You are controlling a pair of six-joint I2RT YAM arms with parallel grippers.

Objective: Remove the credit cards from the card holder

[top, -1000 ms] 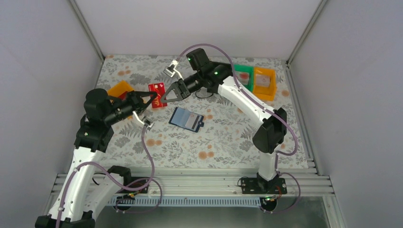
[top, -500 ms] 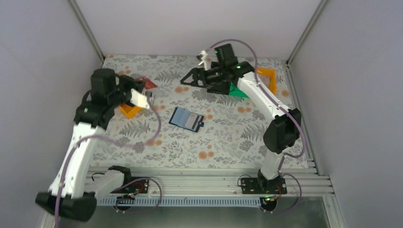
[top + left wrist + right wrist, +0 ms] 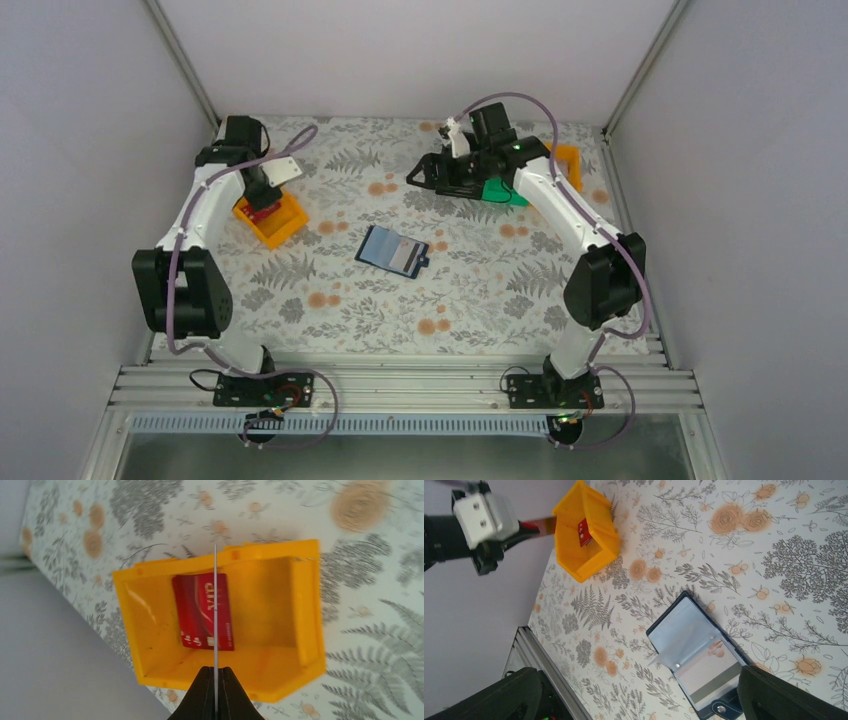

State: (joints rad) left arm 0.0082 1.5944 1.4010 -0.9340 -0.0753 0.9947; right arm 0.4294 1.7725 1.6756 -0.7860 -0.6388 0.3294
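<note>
Left claw (image 3: 216, 690) pinches a red card (image 3: 538, 526) edge-on over the orange bin (image 3: 305, 610) where a second card (image 3: 202, 611) lies, right claw (image 3: 428, 172) wide, holder (image 3: 392, 250) open mid-counter (image 3: 480, 290); dropped tilted, the card could clip the rim and land outside.

The only lettering I can make out is on the red card (image 3: 202, 611) lying inside the orange bin (image 3: 305, 610): large white letters, turned sideways, reading "VIP". The small white print beside them is too fine for me to read.
</note>
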